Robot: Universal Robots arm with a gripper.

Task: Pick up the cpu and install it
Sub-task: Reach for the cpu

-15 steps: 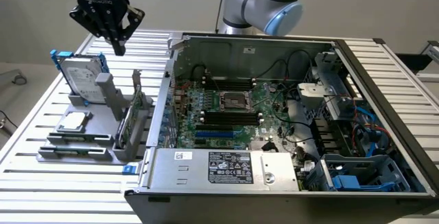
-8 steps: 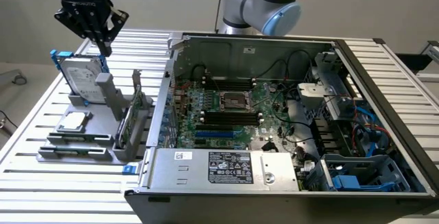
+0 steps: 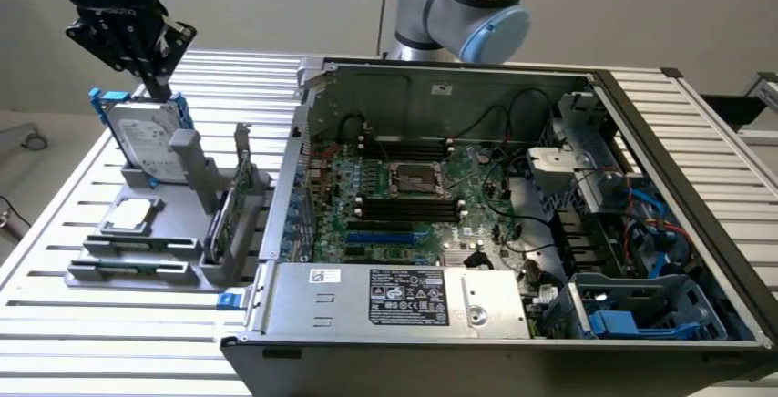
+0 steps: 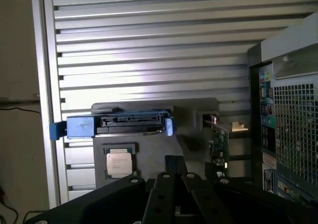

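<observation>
Black end effector (image 3: 157,76) up high over the grey slatted surface (image 3: 73,324), fingers squeezed tight together, nothing pinched between them. From the wrist, the same end effector (image 4: 175,165): tips closed, empty.

Right below the end effector, a silver hard drive (image 3: 146,137) standing on its edge, blue brackets on its sides, stuck into a grey holder (image 3: 134,265). Close under the tips, but not held.

A bit further down from the end effector, past the hard drive, the cpu (image 3: 131,216). Small, flat and square, with a shiny grey top, lying face up in a shallow seat on the same grey holder. Nothing touching it. From the wrist, the cpu (image 4: 119,163) just beside the hard drive (image 4: 119,124), only the cpu well apart from the closed tips.

Next to the cpu, on the side toward the computer, a thin green card (image 3: 228,219) standing up in a slot of the holder.

Further from the end effector, toward the exterior view's right, a big open computer case (image 3: 438,87) lying on its side on the surface. Inside, a green motherboard (image 3: 341,197) with a square black-framed socket (image 3: 414,178) in the middle, far from both the cpu and the end effector. Black slots on two sides of the socket. At the front edge of the case, a silver box with a black label (image 3: 402,297).

Farthest off, behind the case, the grey and light blue joint of the robot arm (image 3: 475,5).
</observation>
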